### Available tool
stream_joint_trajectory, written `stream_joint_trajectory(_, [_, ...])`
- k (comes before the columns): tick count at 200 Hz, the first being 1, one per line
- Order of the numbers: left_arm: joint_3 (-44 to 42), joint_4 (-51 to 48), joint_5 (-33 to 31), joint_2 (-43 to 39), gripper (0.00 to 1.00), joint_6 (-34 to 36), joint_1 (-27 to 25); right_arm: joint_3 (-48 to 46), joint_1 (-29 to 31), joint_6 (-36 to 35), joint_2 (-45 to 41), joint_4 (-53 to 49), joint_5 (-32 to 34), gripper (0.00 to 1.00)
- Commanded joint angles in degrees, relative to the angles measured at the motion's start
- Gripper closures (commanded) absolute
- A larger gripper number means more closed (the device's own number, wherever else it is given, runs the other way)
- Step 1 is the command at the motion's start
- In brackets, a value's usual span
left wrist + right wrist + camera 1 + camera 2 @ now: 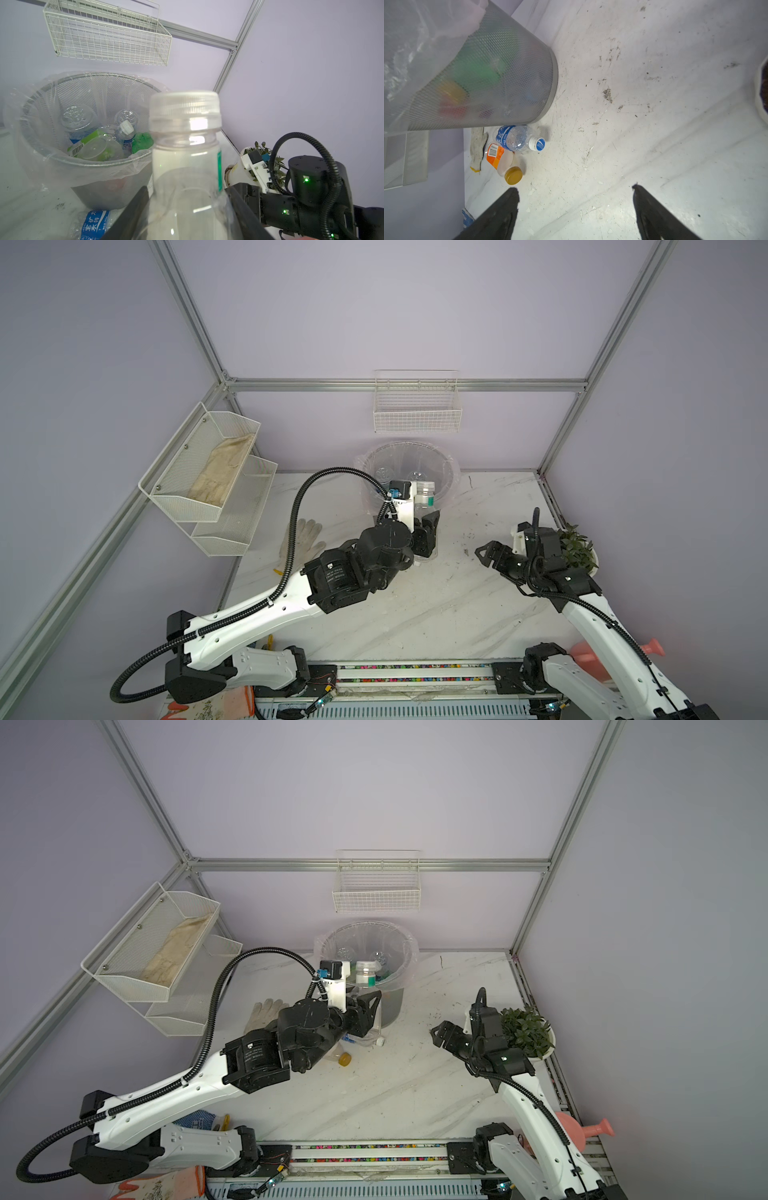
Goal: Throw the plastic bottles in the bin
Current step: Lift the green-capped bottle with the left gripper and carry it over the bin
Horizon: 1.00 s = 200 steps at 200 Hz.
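A: Which way did the bin (87, 83) lie from the left gripper (187, 193)?

B: Straight ahead; the jaws were pinched on a white-capped bottle (185, 128) low on its body; its long axis stood upright across the jaws, cap end up; in both top views the cap overlapped the near rim; I judged the drop needed a short carry forward over that rim.

A: And the right gripper (575, 189)?

B: Spread wide and empty above the table (654, 124), well apart from the bin; a blue-labelled bottle (517, 138) and an orange-labelled bottle (503, 160) lay on their sides, just beside each other, at the bin's foot; the left arm (257, 614) was nearer them, but busy.

A: Anything hidden?

B: The held bottle's base was cut off; from above, the left arm covered most of the two lying bottles; the bin's mesh blurred what lay low inside.
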Motion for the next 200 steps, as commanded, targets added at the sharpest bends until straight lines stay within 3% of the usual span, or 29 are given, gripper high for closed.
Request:
stream_joint_trajectory(1, [1.58, 4.67, -2.62, -2.32, 0.59, 4.7, 0.24, 0.15, 3.38, 3.63, 0.91, 3.31, 4.17, 0.12])
stream_joint_trajectory(94, [6.02, 11.84, -3.5, -3.3, 0.59, 21.49, 0.24, -0.45, 11.81, 7.51, 3.15, 6.25, 7.83, 0.12])
stream_joint_trajectory(200, [4.2, 16.83, -3.95, -8.18, 0.6, 28.82, 0.24, -0.71, 19.19, 9.76, 5.09, 9.6, 10.06, 0.12])
